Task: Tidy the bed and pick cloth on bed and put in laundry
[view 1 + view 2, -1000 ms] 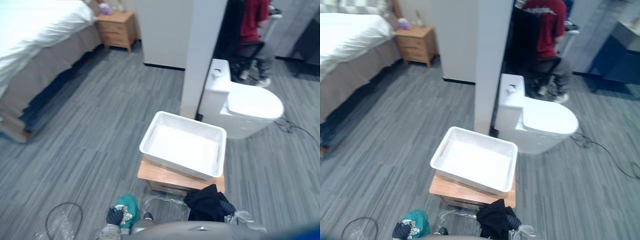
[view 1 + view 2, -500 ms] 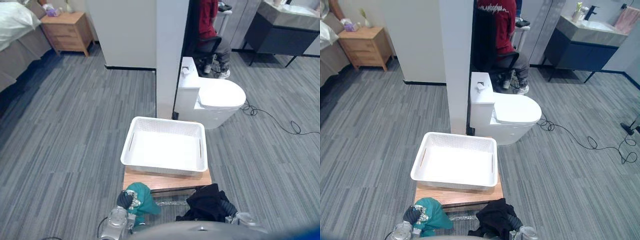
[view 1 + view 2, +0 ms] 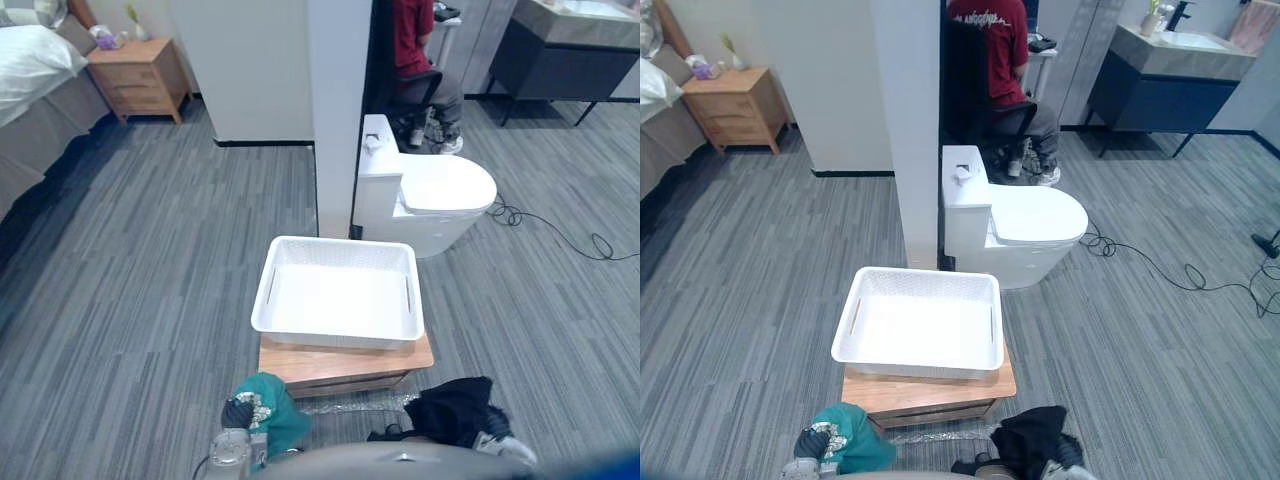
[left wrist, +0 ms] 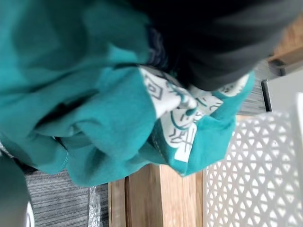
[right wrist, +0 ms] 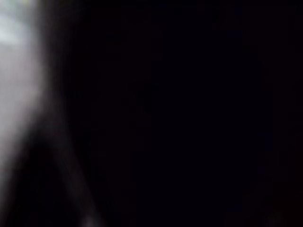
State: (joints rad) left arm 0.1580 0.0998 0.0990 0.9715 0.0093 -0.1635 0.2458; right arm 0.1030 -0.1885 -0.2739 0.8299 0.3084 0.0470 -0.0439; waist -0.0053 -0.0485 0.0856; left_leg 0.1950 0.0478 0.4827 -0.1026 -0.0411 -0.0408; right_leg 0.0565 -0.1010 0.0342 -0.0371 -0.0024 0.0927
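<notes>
A white laundry basket (image 3: 340,245) stands on a low wooden stand (image 3: 345,364) just in front of me, with nothing inside it. My left hand (image 3: 238,413) is low at the near left of the stand, curled round a teal cloth (image 3: 275,415) with a white print (image 4: 177,125); that cloth hangs beside the stand's edge. My right hand (image 3: 498,446) is low at the near right under a bunched black cloth (image 3: 453,410) that covers it. The bed (image 3: 30,75) with white bedding lies far off at the left.
Beyond the basket a white pillar (image 3: 340,110) stands with a white toilet (image 3: 430,190) right of it. A person in red sits on a chair (image 3: 415,45) behind. A wooden nightstand (image 3: 140,75) is by the bed, a dark vanity (image 3: 570,45) far right. Clear plastic (image 3: 350,405) lies under the stand.
The camera has swung from the bed side to face the basket squarely. My right hand with the black cloth has moved out to the right. The teal cloth stays in my left hand.
</notes>
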